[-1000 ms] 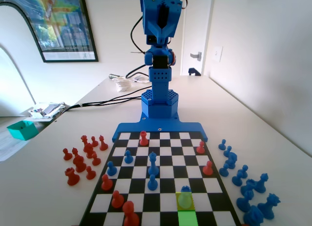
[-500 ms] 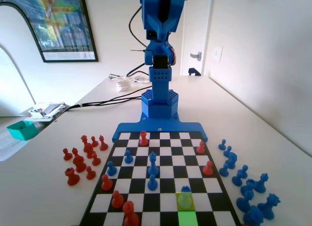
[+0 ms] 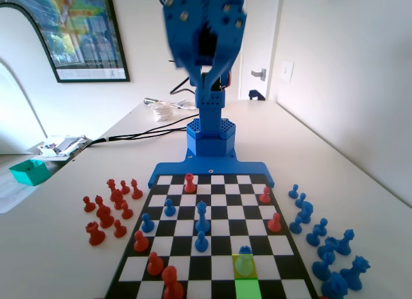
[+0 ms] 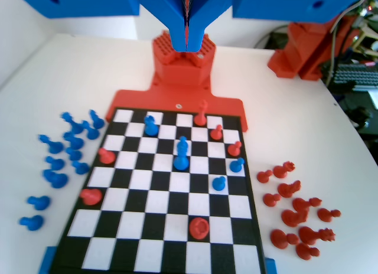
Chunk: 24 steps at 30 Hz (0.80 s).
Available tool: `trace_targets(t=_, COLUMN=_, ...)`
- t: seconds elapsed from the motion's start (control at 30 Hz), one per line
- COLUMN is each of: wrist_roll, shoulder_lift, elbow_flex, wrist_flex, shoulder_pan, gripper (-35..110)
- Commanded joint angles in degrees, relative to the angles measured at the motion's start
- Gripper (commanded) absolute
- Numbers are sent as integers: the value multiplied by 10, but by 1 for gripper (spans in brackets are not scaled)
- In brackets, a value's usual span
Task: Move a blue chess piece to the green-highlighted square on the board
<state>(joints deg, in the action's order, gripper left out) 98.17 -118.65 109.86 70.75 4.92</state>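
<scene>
While raised at top centre of the fixed view, gripper (image 3: 205, 38) clenched and empty, blue chess piece (image 3: 244, 263) at bottom centre-right on yellow-green square (image 3: 244, 271), touching green-highlighted square (image 3: 247, 289) just below, board (image 3: 212, 247) underneath.

Fixed view facing the arm; wrist view high above the shared board (image 4: 171, 185).

No text or label can be read.
</scene>
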Motion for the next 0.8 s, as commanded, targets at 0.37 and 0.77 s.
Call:
trace_targets(t=0.37, wrist_roll=0, shoulder_lift=243, elbow_flex=-42, wrist_flex=-114, shoulder_pan=-8, gripper=10)
trace_targets(t=0.77, wrist_roll=-39, shoulder_lift=382, elbow_flex=-134, wrist_flex=-111, shoulder_pan=-40, gripper=13)
